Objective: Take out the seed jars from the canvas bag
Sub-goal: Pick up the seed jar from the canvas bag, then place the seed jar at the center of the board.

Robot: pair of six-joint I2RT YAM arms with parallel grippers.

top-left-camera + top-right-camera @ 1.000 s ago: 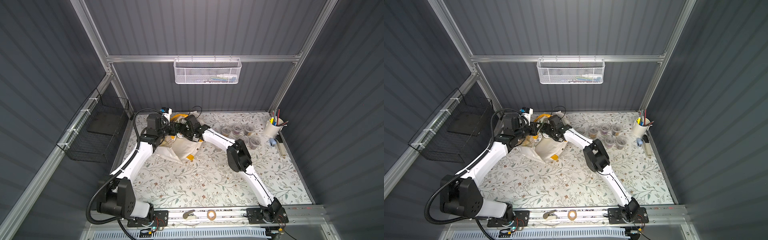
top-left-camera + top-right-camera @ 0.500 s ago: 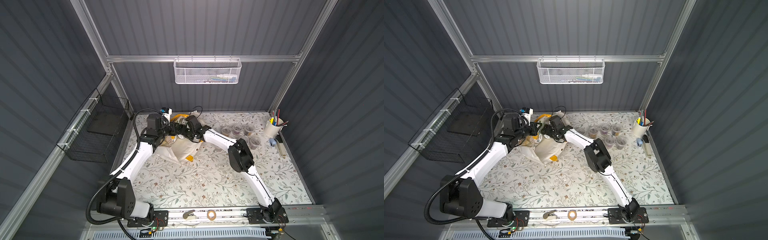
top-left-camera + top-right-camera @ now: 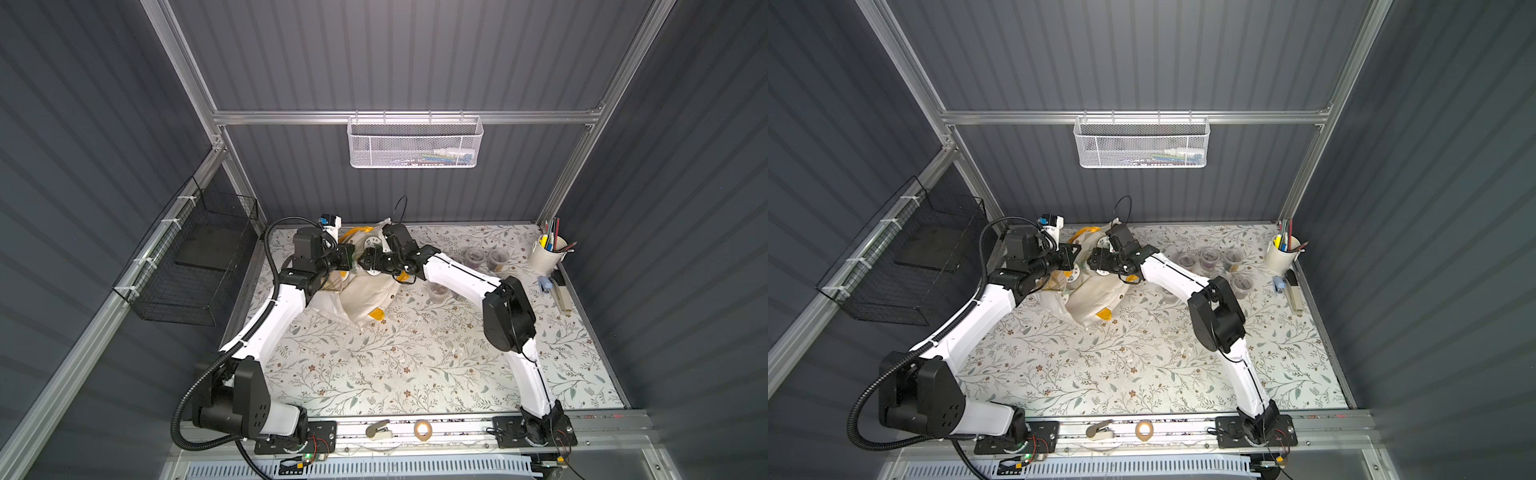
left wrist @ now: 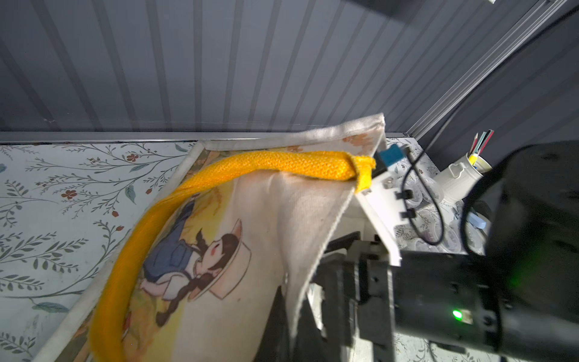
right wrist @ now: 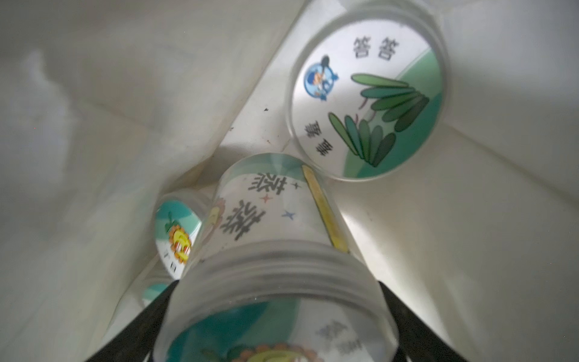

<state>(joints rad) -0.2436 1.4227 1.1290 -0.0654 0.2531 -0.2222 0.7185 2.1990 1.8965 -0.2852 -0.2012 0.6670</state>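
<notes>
Right gripper (image 5: 275, 286), jaws wide, snug around a seed jar (image 5: 272, 225) inside the canvas bag (image 5: 94, 125), among other jars (image 5: 366, 94).

The canvas bag (image 4: 266, 203) is off-white with a yellow handle (image 4: 282, 163) and a cartoon girl in blue; the counter (image 3: 415, 374) is pale, printed with grey-green sprigs and small brown flowers. The clear seed jar (image 5: 269, 219) bears black characters and a yellow stripe; a second jar's lid (image 5: 366, 94) is white with green leaves.
</notes>
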